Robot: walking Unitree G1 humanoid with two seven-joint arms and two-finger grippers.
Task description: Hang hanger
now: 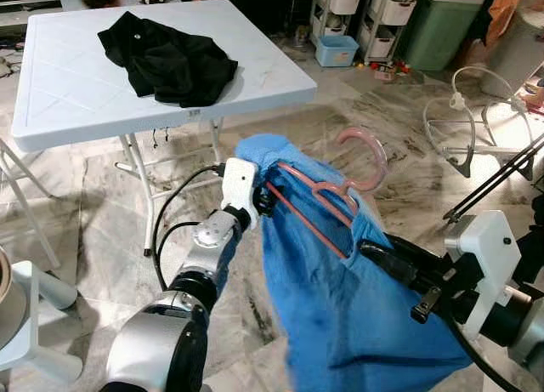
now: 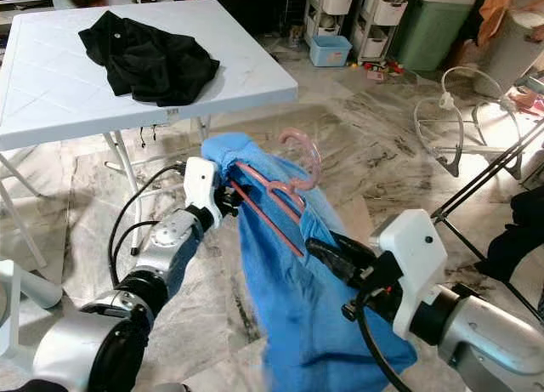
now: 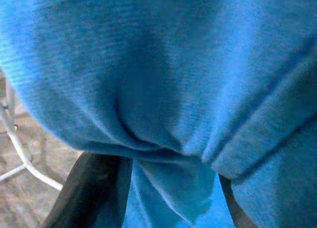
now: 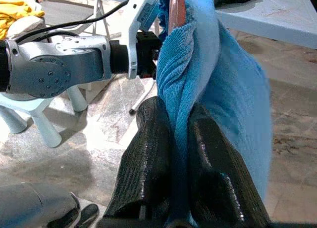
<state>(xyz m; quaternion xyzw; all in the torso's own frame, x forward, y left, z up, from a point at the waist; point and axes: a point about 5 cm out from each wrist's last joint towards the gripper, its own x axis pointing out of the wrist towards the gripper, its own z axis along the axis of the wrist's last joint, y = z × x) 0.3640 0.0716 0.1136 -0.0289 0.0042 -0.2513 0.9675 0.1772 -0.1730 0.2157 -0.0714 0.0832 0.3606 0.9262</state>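
Note:
A blue garment (image 1: 340,324) hangs on a pink hanger (image 1: 370,154), held up in the air between my two arms. The hanger's hook points up and away from me. My left gripper (image 1: 265,198) is open at the garment's left shoulder, where the hanger's end sits under the cloth. In the left wrist view, blue cloth (image 3: 163,89) is bunched between the black fingers (image 3: 94,188). My right gripper (image 1: 370,249) is shut on the cloth at the hanger's other end. The right wrist view has both fingers (image 4: 148,154) pinching a fold of the garment (image 4: 233,89).
A white folding table (image 1: 68,103) with a black garment (image 1: 170,60) on it stands ahead left. Black bars of a rack (image 1: 501,179) slant in at the right, with a white tubular frame on the marble floor beyond. A white stool (image 1: 34,298) stands near left.

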